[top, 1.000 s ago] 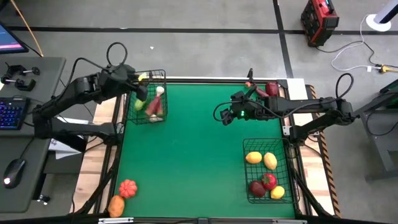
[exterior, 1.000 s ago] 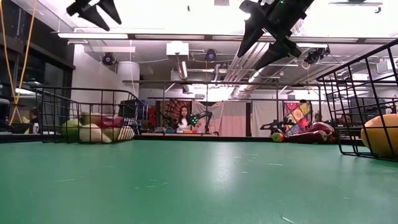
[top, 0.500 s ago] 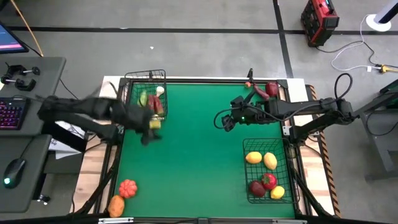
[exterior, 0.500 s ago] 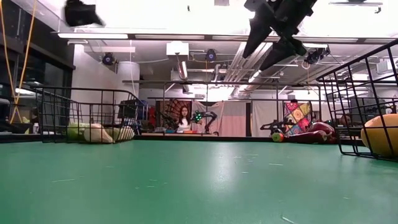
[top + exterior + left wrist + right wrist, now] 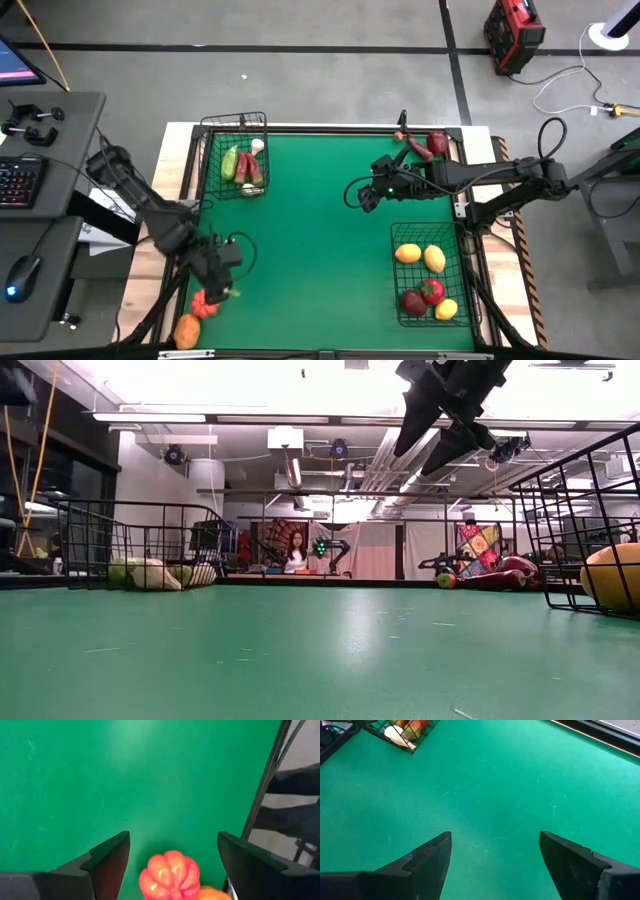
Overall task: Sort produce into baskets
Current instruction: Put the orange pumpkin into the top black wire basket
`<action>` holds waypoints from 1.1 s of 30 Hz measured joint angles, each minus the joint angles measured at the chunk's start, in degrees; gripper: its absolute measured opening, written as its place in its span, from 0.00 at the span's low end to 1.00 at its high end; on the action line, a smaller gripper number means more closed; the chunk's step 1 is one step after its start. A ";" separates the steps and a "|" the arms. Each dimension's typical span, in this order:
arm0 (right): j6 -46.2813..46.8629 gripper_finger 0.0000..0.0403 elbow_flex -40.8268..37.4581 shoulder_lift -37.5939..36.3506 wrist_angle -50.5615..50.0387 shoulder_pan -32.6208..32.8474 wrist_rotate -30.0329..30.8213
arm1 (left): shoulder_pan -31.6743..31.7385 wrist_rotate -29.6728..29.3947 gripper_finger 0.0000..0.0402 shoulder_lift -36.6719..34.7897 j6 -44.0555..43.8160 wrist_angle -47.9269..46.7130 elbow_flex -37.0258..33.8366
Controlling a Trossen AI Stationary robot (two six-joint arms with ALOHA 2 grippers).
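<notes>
My left gripper (image 5: 214, 287) is open, above the table's near left corner. In the left wrist view (image 5: 173, 840) its fingers stand on either side of a red-orange ribbed toy (image 5: 169, 875), above it and not touching. That toy (image 5: 204, 301) lies on the table beside an orange toy (image 5: 187, 330). My right gripper (image 5: 362, 193) is open and empty, high over the table's middle right (image 5: 495, 837). The smaller basket (image 5: 237, 158) at the far left holds green, white and red produce. The larger basket (image 5: 432, 276) at the near right holds yellow and red produce.
A dark red toy and a red pepper (image 5: 425, 143) lie at the table's far right corner, also in the low view (image 5: 497, 573). The table's black frame rail (image 5: 267, 775) runs close by the left gripper. A person sits in the room far behind the table.
My left gripper has swung from over the smaller basket at the far left toward the table's near edge. It now hangs open over the red-orange ribbed toy in the near left corner.
</notes>
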 joint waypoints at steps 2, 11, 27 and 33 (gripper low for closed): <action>0.00 0.73 0.00 0.00 0.00 0.00 0.00 | -1.51 -0.21 0.72 0.68 -2.91 -0.36 0.00; -0.02 0.73 0.00 0.00 0.01 0.00 0.48 | -2.97 3.82 0.86 4.32 -3.75 -5.67 -0.02; 0.44 0.73 0.00 -0.02 0.03 0.00 0.51 | -6.40 12.71 0.98 8.09 -6.02 -4.69 -1.11; 0.22 0.73 0.00 -0.02 0.03 -0.07 0.64 | -8.93 14.97 0.98 9.34 -9.62 -0.88 -1.99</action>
